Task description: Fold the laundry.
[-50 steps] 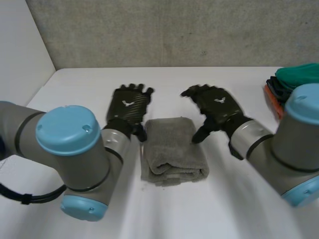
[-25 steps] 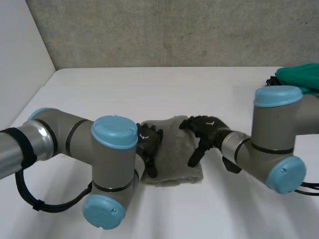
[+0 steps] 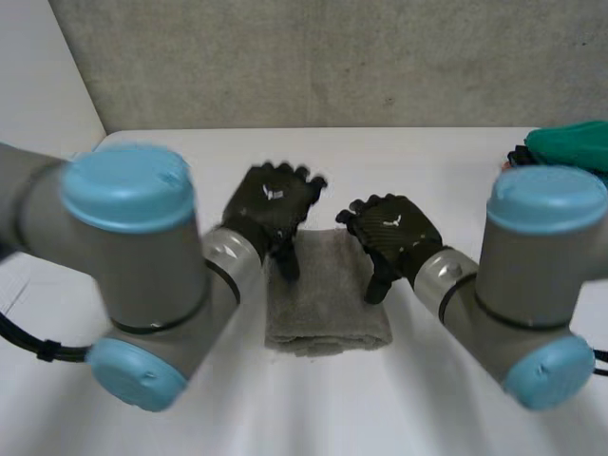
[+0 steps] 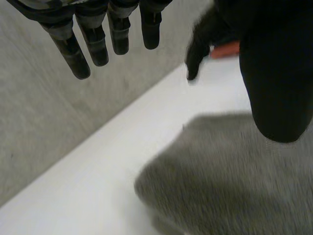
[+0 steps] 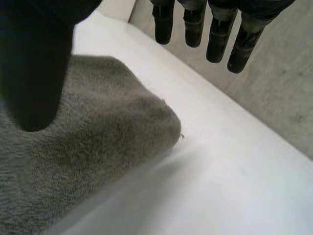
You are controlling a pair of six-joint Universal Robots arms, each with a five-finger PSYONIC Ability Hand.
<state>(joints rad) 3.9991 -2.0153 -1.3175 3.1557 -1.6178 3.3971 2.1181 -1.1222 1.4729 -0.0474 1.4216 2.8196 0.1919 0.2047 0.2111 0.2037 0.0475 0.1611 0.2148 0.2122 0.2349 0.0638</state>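
Grey towel (image 3: 328, 299) folded, mid surface (image 3: 427, 152), between my hands. My left hand (image 3: 274, 201) and right hand (image 3: 397, 228) over far end, fingers loose, holding nothing. Towel soft, thick, floppy, light; take by far corners.

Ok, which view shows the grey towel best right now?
The head view: the whole folded towel lies between the left robot hand and right robot hand. Each wrist view shows one corner by its thumb.

Left robot hand (image 4: 94, 41), fingers straight, hangs above the white surface (image 4: 88, 191); the grey towel (image 4: 230, 186) lies at its five o'clock.
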